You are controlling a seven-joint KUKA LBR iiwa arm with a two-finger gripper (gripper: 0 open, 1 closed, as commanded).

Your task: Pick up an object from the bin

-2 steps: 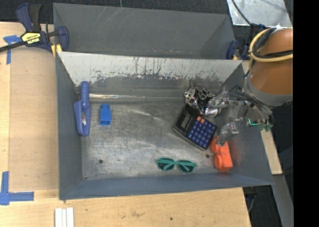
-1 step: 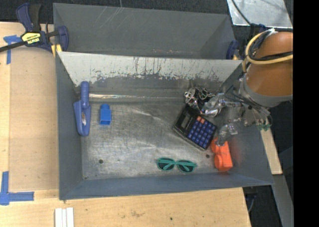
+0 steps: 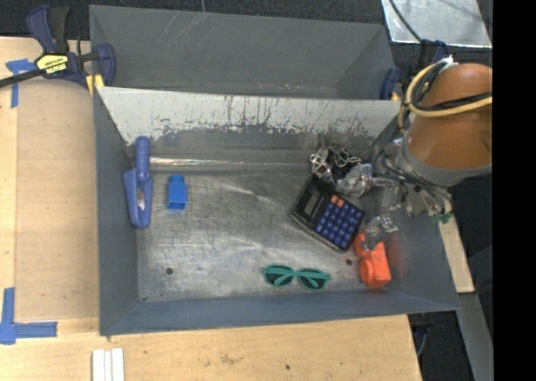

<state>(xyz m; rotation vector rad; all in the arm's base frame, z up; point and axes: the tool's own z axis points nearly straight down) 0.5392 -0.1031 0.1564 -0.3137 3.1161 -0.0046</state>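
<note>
The arm [image 3: 435, 166] is reaching into the bin [image 3: 251, 120] from the right, with its orange cover [image 3: 452, 115] hanging above the right wall. The tool [image 3: 360, 180] is hovering low in the right part of the bin, close to the back wall. Its metal parts are crowding together there, so I cannot tell whether it is released or clenched, and nothing is showing clearly as grasped.

The calculator [image 3: 329, 213], black with blue keys, is lying nearest to the tool. It is sitting turned at an angle on the bin floor, just below and to the left of the tool, and its upper end is reaching under the tool's metal parts. Whether they are touching I cannot tell.

An orange thing [image 3: 374, 265] is lying near the front right corner, just below the tool and beside the calculator's lower end. Green sunglasses [image 3: 296, 276] are resting by the front wall, left of the orange thing. Well apart, at the left side, a small blue block [image 3: 176, 193] is lying beside a blue clamp [image 3: 138, 187] along the left wall.
</note>
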